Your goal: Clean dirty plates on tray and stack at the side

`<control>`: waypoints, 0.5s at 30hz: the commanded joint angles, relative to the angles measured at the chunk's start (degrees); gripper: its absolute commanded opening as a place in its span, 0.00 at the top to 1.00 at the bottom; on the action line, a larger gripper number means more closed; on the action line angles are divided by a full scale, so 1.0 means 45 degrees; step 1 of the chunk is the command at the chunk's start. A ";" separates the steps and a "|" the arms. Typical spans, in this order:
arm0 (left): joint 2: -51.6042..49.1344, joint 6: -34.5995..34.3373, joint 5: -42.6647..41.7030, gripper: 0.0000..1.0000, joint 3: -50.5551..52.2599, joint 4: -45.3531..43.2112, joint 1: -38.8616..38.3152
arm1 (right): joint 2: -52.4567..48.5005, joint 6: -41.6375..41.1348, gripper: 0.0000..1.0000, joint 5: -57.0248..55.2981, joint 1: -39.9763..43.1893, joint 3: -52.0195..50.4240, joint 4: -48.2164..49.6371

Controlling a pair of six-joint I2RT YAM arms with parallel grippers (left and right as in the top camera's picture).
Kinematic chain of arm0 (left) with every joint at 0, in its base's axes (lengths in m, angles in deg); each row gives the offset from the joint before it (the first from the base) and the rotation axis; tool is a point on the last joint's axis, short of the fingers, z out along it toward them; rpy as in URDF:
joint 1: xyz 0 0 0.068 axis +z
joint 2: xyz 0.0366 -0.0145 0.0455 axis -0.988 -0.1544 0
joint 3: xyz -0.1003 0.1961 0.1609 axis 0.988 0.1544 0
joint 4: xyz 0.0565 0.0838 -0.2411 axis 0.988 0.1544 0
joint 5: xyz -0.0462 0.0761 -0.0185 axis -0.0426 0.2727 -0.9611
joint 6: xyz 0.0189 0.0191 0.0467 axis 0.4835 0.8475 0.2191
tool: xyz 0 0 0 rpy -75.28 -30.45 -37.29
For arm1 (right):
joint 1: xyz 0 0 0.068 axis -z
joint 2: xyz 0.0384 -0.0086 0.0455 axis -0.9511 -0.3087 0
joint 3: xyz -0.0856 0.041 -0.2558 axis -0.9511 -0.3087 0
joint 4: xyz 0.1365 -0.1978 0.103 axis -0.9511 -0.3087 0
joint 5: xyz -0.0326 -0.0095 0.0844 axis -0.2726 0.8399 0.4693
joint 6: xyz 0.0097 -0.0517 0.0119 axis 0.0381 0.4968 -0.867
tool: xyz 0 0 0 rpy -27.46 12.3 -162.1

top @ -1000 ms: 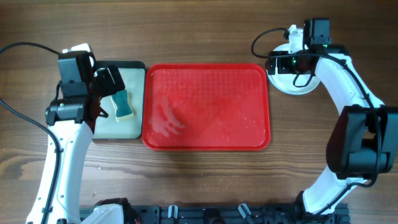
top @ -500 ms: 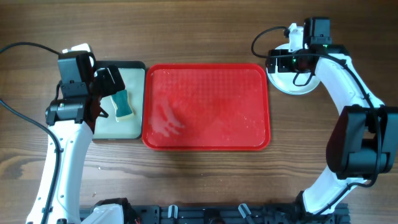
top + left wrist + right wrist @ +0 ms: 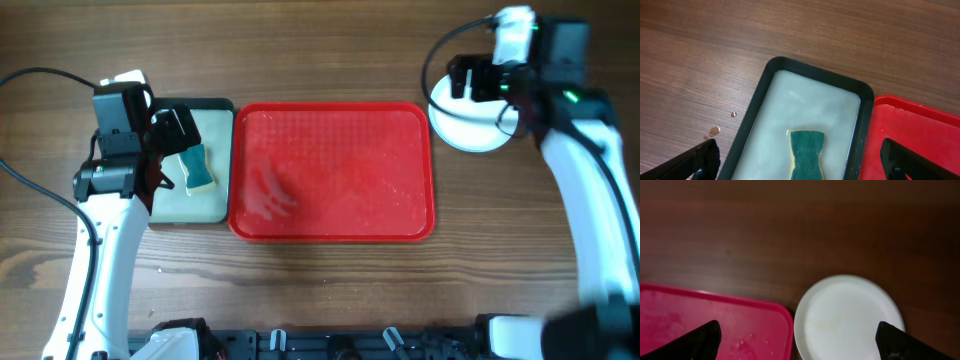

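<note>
The red tray (image 3: 340,165) lies mid-table with no plate on it, only wet smears; its corner also shows in the right wrist view (image 3: 715,322) and the left wrist view (image 3: 920,135). A white plate (image 3: 468,130) rests on the wood just right of the tray's far right corner, seen from above as plate (image 3: 847,317). My right gripper (image 3: 482,78) hovers open above the plate's far edge, its jaws (image 3: 800,345) wide and holding nothing. My left gripper (image 3: 165,152) stands open and unloaded (image 3: 802,167) above the small black-rimmed tray.
The black-rimmed tray (image 3: 215,108) with a pale wet inside sits against the red tray's left side and holds a green and yellow sponge (image 3: 197,168), also seen as sponge (image 3: 806,152). A few drops (image 3: 714,131) lie on the wood left of it.
My right arm has risen and swung right and back, away from the white plate, which stays where it was. The left arm has not moved.
</note>
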 commanded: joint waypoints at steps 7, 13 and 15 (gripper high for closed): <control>-0.0029 0.0053 0.0015 0.00 -0.0160 -0.0034 -0.0010 | 0.6266 0.0219 0.00 0.0131 -0.0063 0.0141 -0.0073; -0.0029 0.0053 0.0015 0.00 -0.0160 -0.0034 -0.0015 | 0.9020 0.0257 0.00 0.0126 -0.0063 0.0141 -0.0806; -0.0024 0.0053 0.0015 0.00 -0.0160 -0.0034 -0.0010 | 0.9831 0.0277 0.00 0.0117 -0.0058 0.0141 -0.1180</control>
